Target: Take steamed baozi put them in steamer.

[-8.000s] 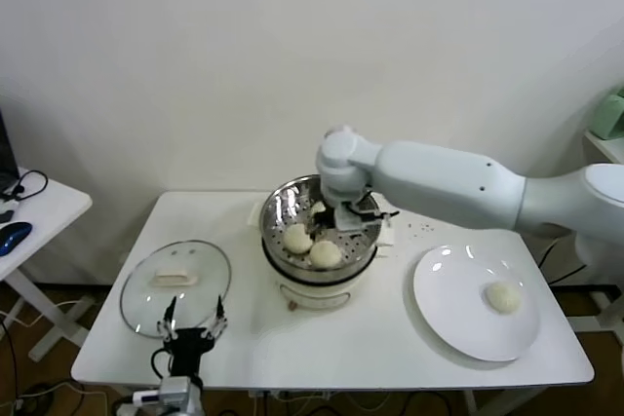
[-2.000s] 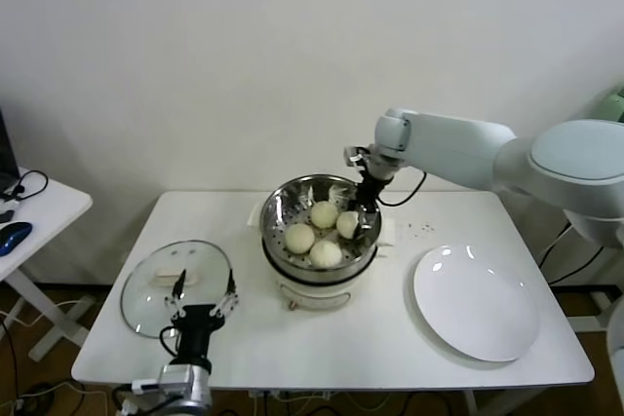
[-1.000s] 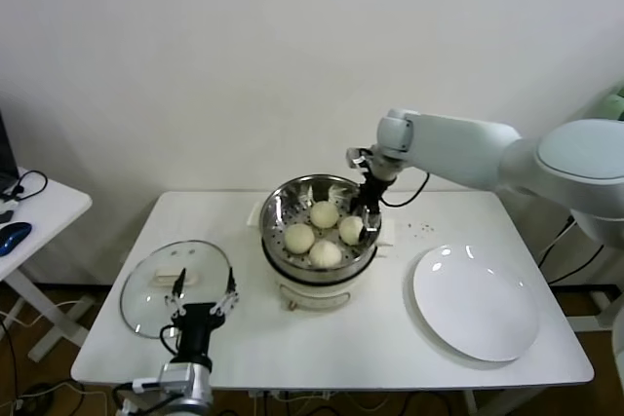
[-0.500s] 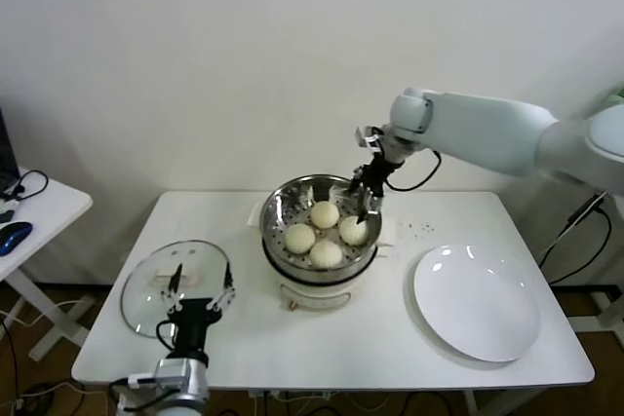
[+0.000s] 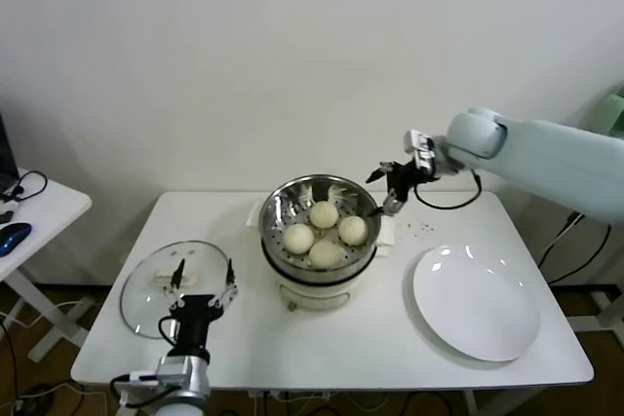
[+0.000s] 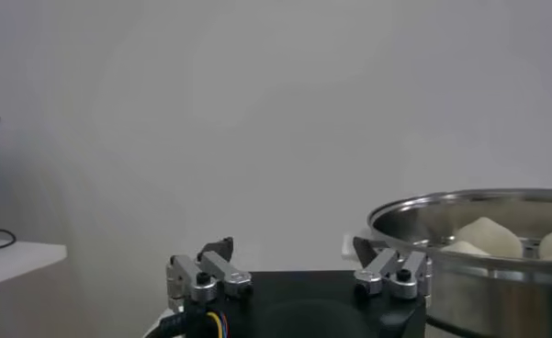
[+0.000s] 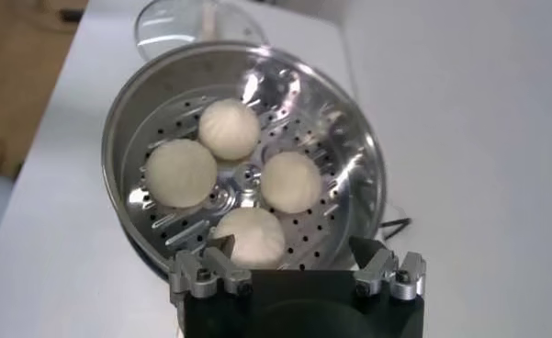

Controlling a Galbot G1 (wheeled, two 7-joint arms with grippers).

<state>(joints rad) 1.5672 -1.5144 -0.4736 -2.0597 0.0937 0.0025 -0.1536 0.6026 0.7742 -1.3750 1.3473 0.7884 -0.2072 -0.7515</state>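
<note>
The head and right wrist views show all four steamed baozi [image 7: 228, 129] on the steamer [image 7: 349, 138] floor — below the right pincer [image 5: 388, 189], agape and empty; left pincer [image 5: 203, 280] agape near the bench edge.

A plain white wall [image 5: 244, 56] fills the far side. A white table [image 5: 322, 338] with rounded corners stands before it on a brown floor [image 5: 49, 338]. At left is a second white table [image 5: 44, 207] carrying a blue mouse [image 5: 14, 236] and a black cable [image 5: 29, 182].
</note>
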